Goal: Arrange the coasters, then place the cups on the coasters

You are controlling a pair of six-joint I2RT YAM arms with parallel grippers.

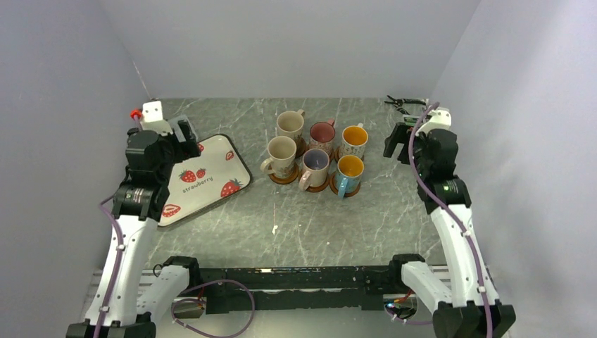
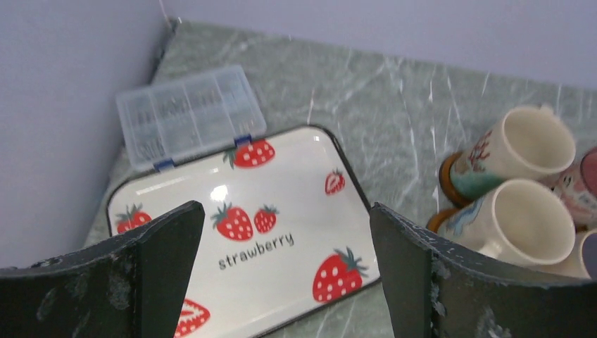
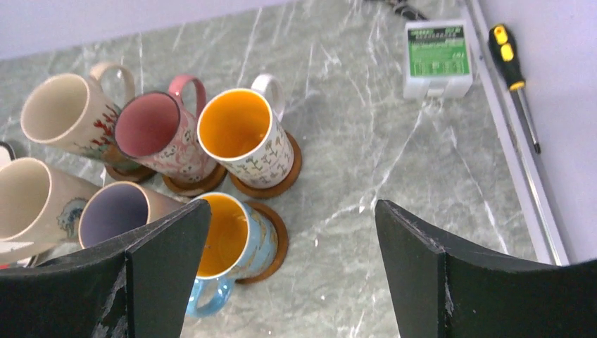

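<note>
Six cups (image 1: 315, 158) stand in a tight cluster at the middle back of the surface (image 1: 303, 225), each on a coaster (image 3: 294, 167). A strawberry tray (image 1: 215, 158) lies to their left, with a clear plastic box (image 2: 186, 116) behind it. A green-labelled box (image 3: 436, 60) and a screwdriver (image 3: 514, 70) lie along the right wall. The left tool (image 2: 281, 218) and right tool (image 3: 290, 211) are both spread wide, pinching nothing. Open surface stretches from the cluster to the arm bases.
</note>
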